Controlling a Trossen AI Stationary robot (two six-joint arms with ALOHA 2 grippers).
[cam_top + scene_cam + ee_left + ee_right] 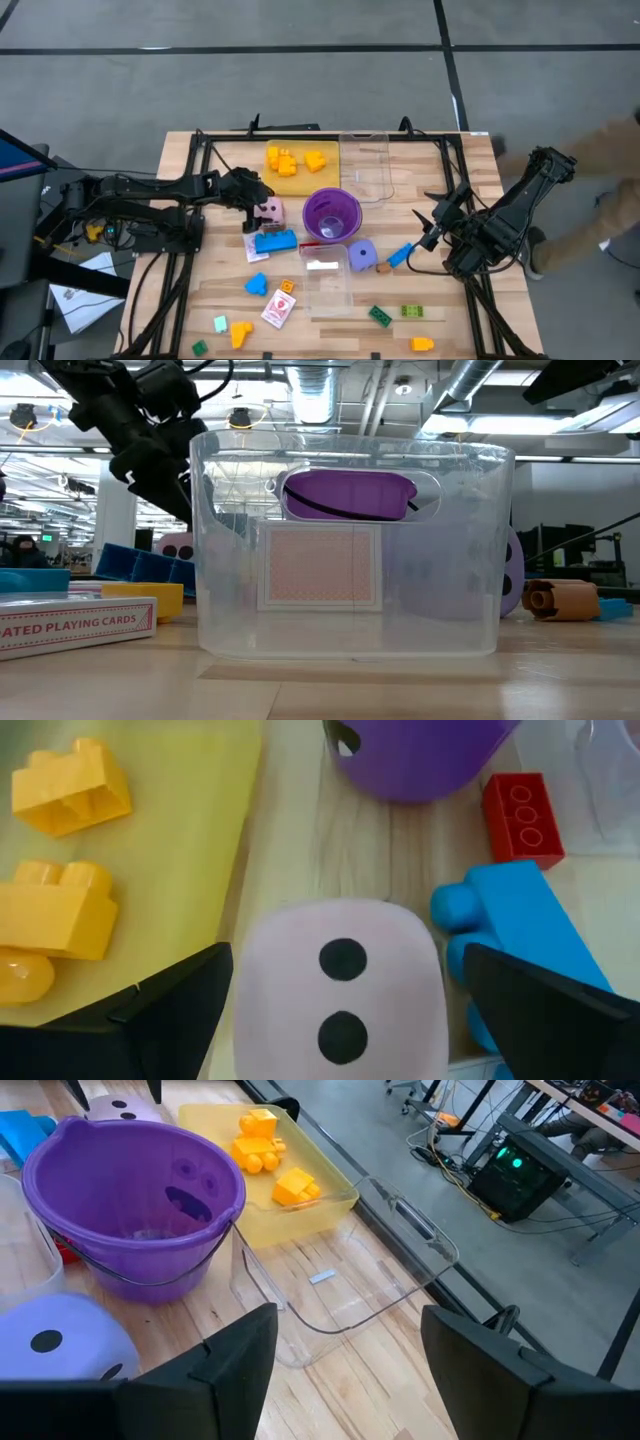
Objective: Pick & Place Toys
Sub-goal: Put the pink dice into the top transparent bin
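Early stage. Three yellow bricks [292, 159] lie in the yellow tray [330, 178]; most toys remain scattered on the surface [180, 260]. Left pincer [262, 211] wide open around the pink die [340, 990], not gripping. Right pincer [428, 228] half open, empty, at right.

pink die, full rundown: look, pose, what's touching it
The pink die is a pale pink cube with rounded corners and black dots; it looks soft or matte. The face toward the left wrist camera shows two dots. It sits on the wooden table, beside the yellow tray and just above the blue brick. The left gripper, open, straddles it; whether the fingers touch it is unclear.
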